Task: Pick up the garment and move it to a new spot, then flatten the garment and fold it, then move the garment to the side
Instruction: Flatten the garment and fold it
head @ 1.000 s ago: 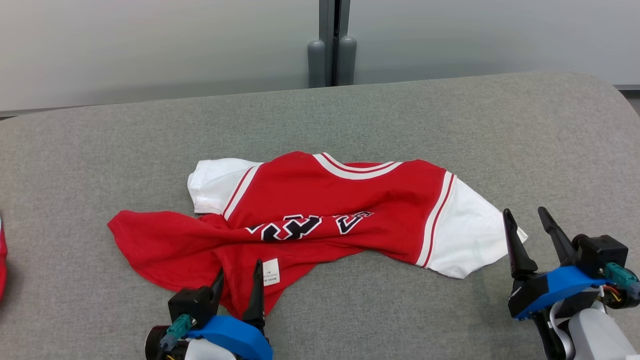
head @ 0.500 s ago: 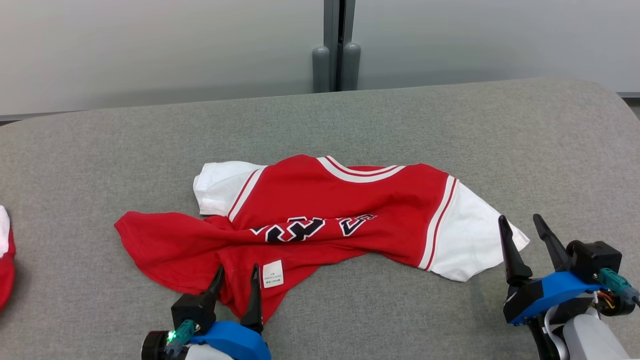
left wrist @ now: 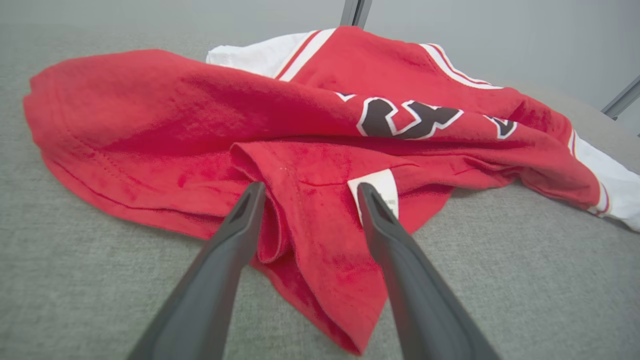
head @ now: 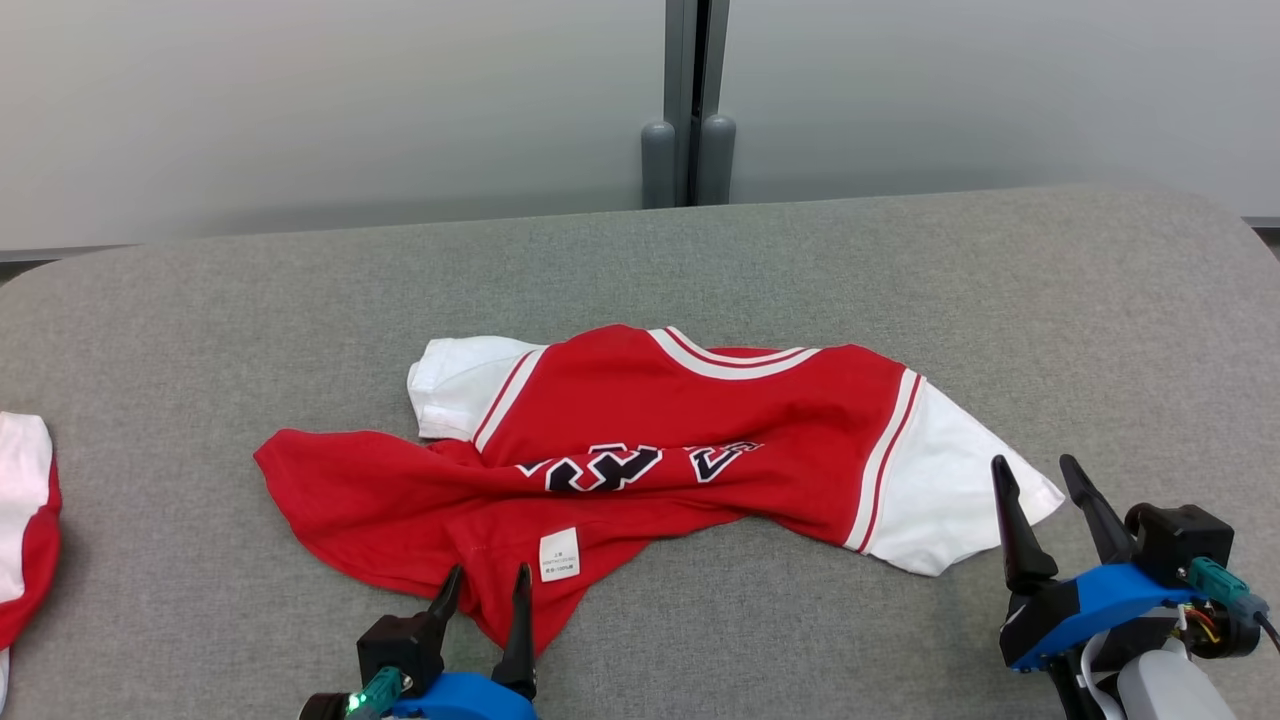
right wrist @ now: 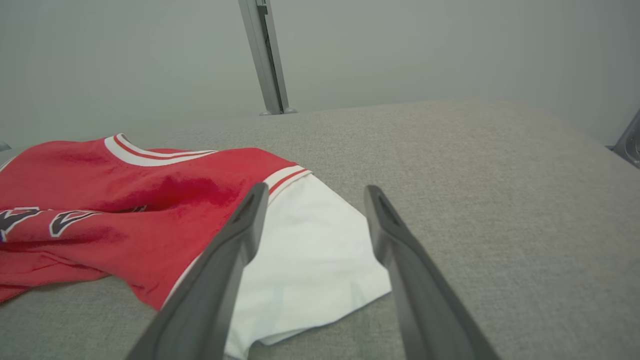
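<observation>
While the red and white garment [head: 640,440] lies crumpled on the grey table [head: 900,280], with bare cloth showing on every side of it, both grippers sit at its near side with their jaws spread wide and nothing held between them. The left gripper [head: 488,575] is at the garment's nearest red point, just below the white care label [head: 559,553]. In the left wrist view its fingers [left wrist: 235,225] stand either side of a raised red fold, and whether they touch the fabric cannot be told. The right gripper [head: 1033,465] stands just off the garment's right end, its fingers [head: 1010,520] beside the tip of the white sleeve [head: 950,500] and clear of it. In the right wrist view that sleeve spreads flat beyond the fingertips. The garment's striped collar [head: 735,357] is on its far edge, and dark lettering [head: 620,467] runs across a ridge of bunched cloth through its middle. A second white sleeve [head: 460,395] is folded in at its far left. A red flap spreads out to the garment's near left. A grey post [head: 690,150] rises beyond the collar, past the table's far edge. Well to the garment's left lies another piece of red and white cloth [head: 25,530], cut off by the frame
</observation>
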Controlling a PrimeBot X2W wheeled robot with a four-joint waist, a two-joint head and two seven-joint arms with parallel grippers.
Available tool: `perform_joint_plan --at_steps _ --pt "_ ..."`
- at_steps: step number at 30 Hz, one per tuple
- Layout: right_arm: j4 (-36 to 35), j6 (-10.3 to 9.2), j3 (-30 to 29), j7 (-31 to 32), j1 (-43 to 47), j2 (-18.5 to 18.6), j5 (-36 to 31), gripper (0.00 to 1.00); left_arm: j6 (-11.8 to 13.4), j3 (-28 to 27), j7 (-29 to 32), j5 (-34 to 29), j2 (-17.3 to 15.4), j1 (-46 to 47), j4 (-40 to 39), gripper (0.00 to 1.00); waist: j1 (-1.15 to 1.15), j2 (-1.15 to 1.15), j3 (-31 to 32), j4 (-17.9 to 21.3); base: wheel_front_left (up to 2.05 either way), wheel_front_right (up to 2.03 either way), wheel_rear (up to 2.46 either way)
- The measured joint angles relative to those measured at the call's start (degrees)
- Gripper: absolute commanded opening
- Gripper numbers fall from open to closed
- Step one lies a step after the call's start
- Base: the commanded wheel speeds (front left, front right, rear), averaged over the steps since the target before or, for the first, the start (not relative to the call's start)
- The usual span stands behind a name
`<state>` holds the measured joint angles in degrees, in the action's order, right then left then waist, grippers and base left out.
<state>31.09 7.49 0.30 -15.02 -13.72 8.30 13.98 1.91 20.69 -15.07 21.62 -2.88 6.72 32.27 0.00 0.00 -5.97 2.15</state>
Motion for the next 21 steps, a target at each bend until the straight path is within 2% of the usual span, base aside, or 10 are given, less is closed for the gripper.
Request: perform_joint_plan --at_steps 21 --pt "0.4 0.0 -0.3 0.0 1.1 -0.6 -0.2 1.0 0.1 3.8 0.0 3.0 0.0 -2.1 2.9 1.0 0.0 0.0 1.5 -1.5 0.0 0.0 0.0"
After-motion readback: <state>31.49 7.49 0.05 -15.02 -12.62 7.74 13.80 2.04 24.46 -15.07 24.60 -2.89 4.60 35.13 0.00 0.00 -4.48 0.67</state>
